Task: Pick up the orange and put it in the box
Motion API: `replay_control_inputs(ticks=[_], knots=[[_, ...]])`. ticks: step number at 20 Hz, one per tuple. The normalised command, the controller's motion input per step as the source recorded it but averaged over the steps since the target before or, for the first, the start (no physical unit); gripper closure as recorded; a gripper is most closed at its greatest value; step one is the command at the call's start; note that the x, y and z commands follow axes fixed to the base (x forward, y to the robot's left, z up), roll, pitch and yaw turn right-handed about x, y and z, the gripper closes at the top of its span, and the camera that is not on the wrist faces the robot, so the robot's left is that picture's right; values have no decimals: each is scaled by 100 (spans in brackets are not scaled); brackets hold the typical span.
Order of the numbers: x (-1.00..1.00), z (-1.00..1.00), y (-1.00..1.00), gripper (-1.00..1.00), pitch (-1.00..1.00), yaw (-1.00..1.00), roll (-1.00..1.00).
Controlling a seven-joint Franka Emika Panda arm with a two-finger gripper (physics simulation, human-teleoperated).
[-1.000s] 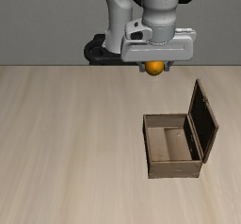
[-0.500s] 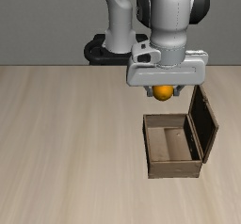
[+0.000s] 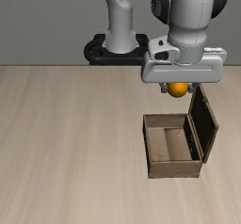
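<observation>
The robot's fingers are gripping the orange, holding it aloft near the far rim of the open wooden box. Releasing is best done low over the box's hollow, clear of its raised lid.

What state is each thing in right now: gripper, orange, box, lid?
gripper: shut on the orange, raised off the table.
orange: held in the air, not yet in the box.
box: open, nothing inside.
lid: swung up, standing on the exterior view's right side.
</observation>
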Motion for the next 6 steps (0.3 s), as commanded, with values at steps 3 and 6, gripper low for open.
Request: replay_control_inputs(ticks=[3, 6], knots=[[0, 0, 0, -100, 0, 0, 0], [0, 0, 0, -100, 0, 0, 0]])
